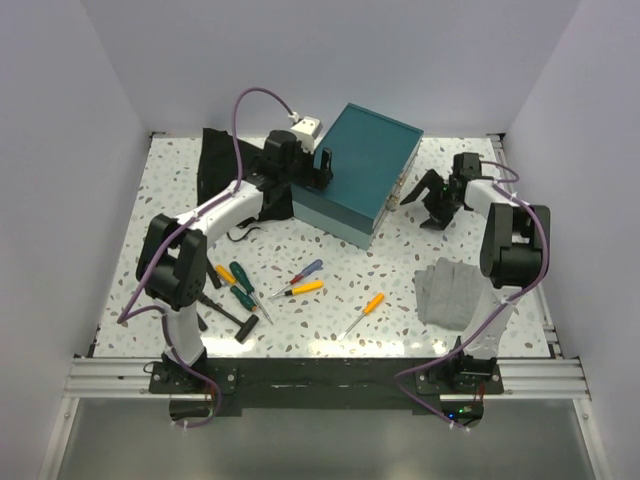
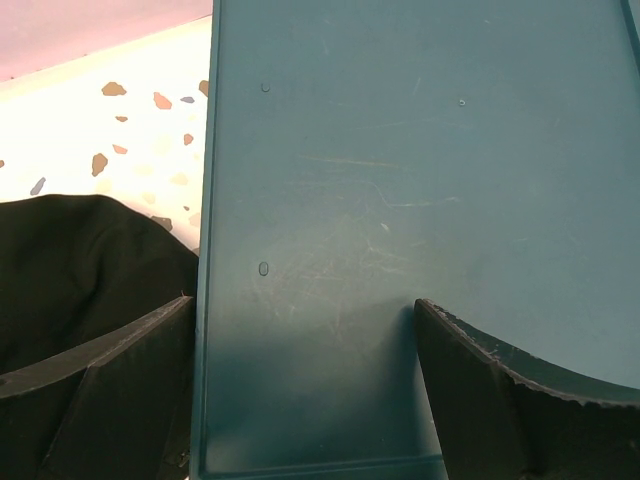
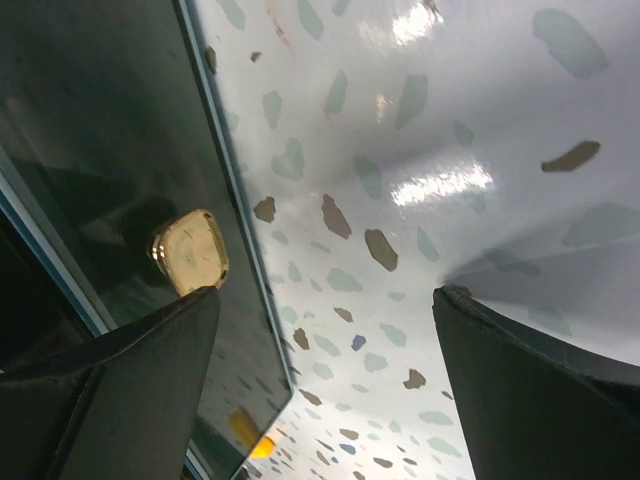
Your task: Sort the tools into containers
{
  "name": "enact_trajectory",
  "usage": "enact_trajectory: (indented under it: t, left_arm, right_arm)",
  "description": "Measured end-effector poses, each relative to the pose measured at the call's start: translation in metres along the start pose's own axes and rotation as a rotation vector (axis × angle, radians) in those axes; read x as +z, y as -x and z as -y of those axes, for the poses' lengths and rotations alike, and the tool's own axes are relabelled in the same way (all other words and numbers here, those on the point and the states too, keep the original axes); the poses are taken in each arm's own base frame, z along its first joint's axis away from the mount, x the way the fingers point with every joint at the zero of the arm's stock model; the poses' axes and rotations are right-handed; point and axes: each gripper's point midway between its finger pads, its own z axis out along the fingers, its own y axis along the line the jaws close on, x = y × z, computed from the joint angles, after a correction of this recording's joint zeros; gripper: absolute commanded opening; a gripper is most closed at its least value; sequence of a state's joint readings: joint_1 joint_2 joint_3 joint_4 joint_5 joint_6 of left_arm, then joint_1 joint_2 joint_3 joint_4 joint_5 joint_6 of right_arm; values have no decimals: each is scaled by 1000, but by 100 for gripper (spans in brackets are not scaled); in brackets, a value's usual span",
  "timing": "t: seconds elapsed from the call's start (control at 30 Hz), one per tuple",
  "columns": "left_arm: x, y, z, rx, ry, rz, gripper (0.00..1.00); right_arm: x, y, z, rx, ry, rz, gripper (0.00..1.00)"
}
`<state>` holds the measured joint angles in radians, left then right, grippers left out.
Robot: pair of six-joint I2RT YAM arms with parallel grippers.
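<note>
Left gripper [image 2: 305,400] wide astride edge of dark-teal rectangular hard case [image 1: 365,170], upper centre; right gripper [image 3: 320,390] wide beside brass clasp [image 3: 190,250]: unlatch first.

walls [image 1: 330,50]: plain, pale, on three sides | table [image 1: 400,255]: white speckled terrazzo, glossy, glare near front edge | rail [image 1: 330,372]: metal, along near edge | floor [image 1: 330,440]: grey

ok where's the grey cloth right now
In the top view the folded grey cloth lies on the right side of the table, towards the near edge, just right of the lone orange-handled screwdriver.
</note>
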<state>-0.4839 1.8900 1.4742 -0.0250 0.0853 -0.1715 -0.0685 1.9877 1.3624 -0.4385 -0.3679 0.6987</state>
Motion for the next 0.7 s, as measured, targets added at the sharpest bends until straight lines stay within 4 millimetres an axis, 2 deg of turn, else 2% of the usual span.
enact_trajectory:
  t: [0.37, 0.5, 0.7]
  left_arm:
    - [0, 0, 0, 4, 5, 2, 94]
    - [0, 0, 0, 4, 5, 1, 94]
    - [0, 0, 0, 4, 6, 1, 95]
  right_arm:
    - [6, 4, -23, 9, 73, 5, 91]
    - [14, -1, -22, 20, 52, -10, 88]
    - [10, 1, -17, 33, -45, 7, 82]
